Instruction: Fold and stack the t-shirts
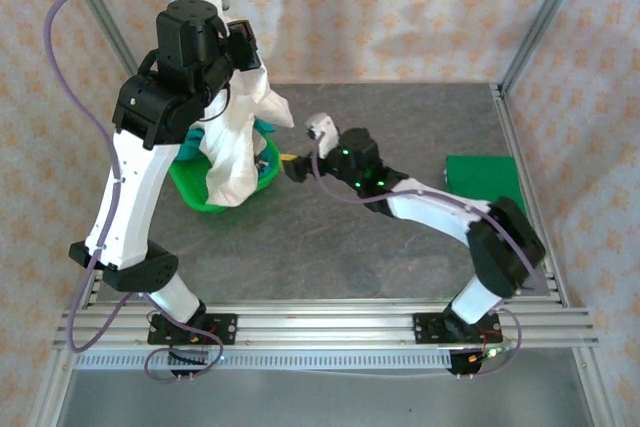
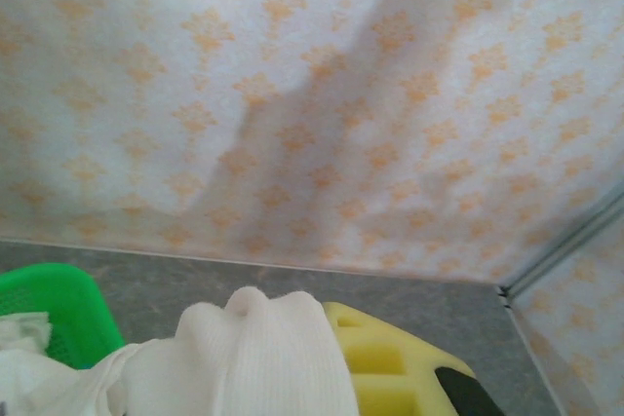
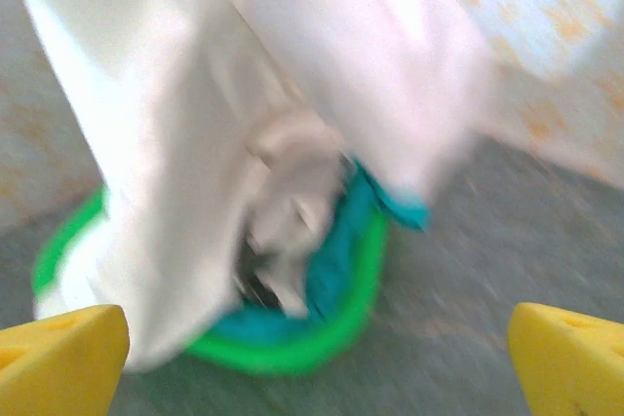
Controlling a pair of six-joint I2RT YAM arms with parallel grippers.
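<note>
My left gripper [image 1: 246, 49] is raised high above the back left of the table, shut on a cream t-shirt [image 1: 236, 137]. The shirt hangs down in a long drape into the green basket [image 1: 198, 194]. In the left wrist view a bunch of cream fabric [image 2: 255, 358] is pinched against a yellow finger [image 2: 390, 367]. A teal t-shirt [image 3: 343, 258] lies in the basket [image 3: 292, 353] with more pale cloth [image 3: 292, 207]. My right gripper [image 1: 294, 168] hovers well above the table just right of the basket, open and holding nothing, its yellow fingertips [image 3: 58, 358] wide apart.
A flat green mat [image 1: 482, 183] lies at the right side of the grey table [image 1: 330, 247]. Patterned walls and metal frame posts [image 1: 530, 32] close in the back and sides. The right wrist view is motion-blurred.
</note>
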